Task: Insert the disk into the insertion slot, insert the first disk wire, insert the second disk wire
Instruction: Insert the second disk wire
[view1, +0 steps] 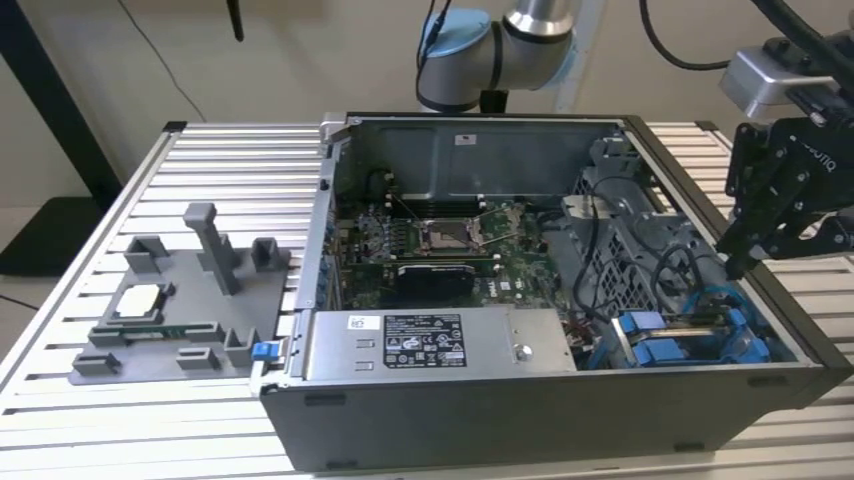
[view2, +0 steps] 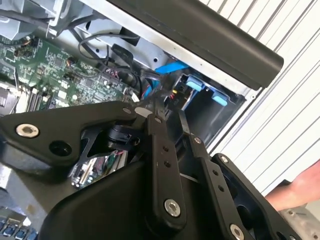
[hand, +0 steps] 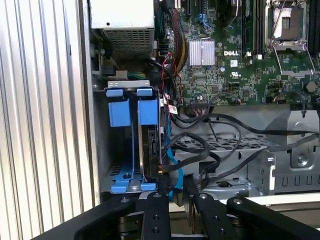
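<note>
First wrist view: black gripper (hand: 176, 181) with jaws nearly closed, just beside the silver-grey blue-framed disk (hand: 151, 147) standing edge-on inside the grey metal insertion slot (hand: 114, 150).

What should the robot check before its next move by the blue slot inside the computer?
1. Disk in the insertion slot: ok, it stands on edge inside it.
2. Tool near the disk: ok, it hangs just off the disk's end in the first wrist view.
3. Blue wire plugged into the disk: cannot tell.
4. Tool holding a wire: cannot tell.
5. Black cables out of the way: not ok, they loop right beside the slot.
6. People clear: probably not ok, a hand shows beside the tool in the second wrist view.
</note>
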